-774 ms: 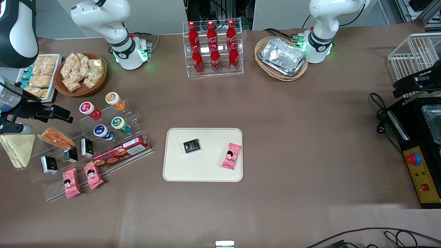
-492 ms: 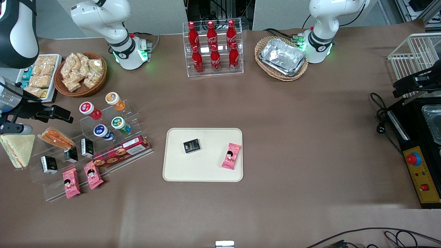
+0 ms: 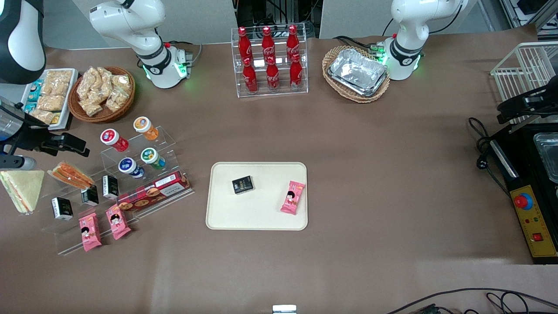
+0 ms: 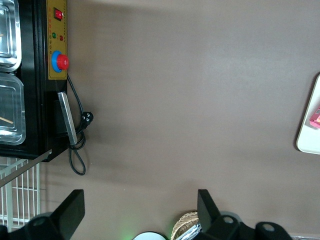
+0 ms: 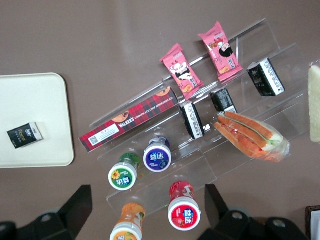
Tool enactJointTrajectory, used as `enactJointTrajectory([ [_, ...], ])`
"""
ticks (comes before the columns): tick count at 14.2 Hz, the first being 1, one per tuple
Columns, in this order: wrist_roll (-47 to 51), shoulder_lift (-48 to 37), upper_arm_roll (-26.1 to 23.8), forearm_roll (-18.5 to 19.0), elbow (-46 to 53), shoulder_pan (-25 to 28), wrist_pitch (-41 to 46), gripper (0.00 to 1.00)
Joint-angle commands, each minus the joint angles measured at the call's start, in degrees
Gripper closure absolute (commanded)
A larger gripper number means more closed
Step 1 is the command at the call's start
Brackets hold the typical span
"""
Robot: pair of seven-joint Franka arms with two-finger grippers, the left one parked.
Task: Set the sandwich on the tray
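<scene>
Your pincer point(image 5: 147, 190) hangs above the clear acrylic stepped shelf point(image 3: 65, 245) at the working arm's end of the brown surface point(image 3: 370, 174). Its two black fingers point(image 5: 82, 197) are spread wide and hold nothing. In the right wrist view, you look down between them onto small round-capped bottles standing on the shelf's steps: a red-capped one point(image 5: 184, 212), an orange-capped one point(image 5: 126, 227), a blue-capped one point(image 5: 157, 157) and a green-capped one point(image 5: 123, 175).

The clear-wrapped triangular sandwich with broad pale cream bread faces point(image 3: 22, 187) sits at the very end of the surface, just beside the shelf, with its point turned toward the front camera. You cannot tell whether it rests on the surface or on the shelf's edge. The pincer is not touching it. Next to it, on a shelf step, lies a smaller wrapped sandwich showing orange filling stripes point(image 3: 72, 174).

The large flat cream-beige rectangular tray with rounded corners point(image 3: 257, 218) lies near the middle of the surface, well apart from the sandwich, with the shelf between them. On the tray you see a small black packet point(image 3: 242, 185) and a pink snack packet point(image 3: 293, 197), apart from each other.

The shelf also holds a long red tartan biscuit box point(image 3: 153, 191) on the side nearest the tray, three small black cartons point(image 3: 62, 208) and two more pink snack packets point(image 3: 90, 231) on the lowest step, nearest the front camera
</scene>
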State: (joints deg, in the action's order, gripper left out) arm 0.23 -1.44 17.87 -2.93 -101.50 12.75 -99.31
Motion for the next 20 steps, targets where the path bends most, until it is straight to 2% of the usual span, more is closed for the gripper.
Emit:
enactJointTrajectory([
  [1, -0.40, 1.00, 0.76, 0.99, 3.33, -0.44, 0.96, 0.00],
  [4, -9.07, 1.09, 2.52, 0.29, 3.68, -1.85, 0.43, 0.00],
  [6, -11.12, 1.18, 2.87, 0.29, 3.77, -3.68, 0.35, 0.00],
  [9, -13.30, 2.14, 2.96, 0.29, 3.77, -7.99, 0.17, 0.00],
  [14, -26.66, 5.30, 2.96, 0.47, 3.85, -16.16, -2.55, 0.00],
  [17, -35.09, 9.16, 2.96, 0.29, 7.36, -21.17, -2.99, 0.00],
  [20, -39.68, 12.16, 2.96, 0.29, 9.13, -23.56, -4.57, 0.00],
])
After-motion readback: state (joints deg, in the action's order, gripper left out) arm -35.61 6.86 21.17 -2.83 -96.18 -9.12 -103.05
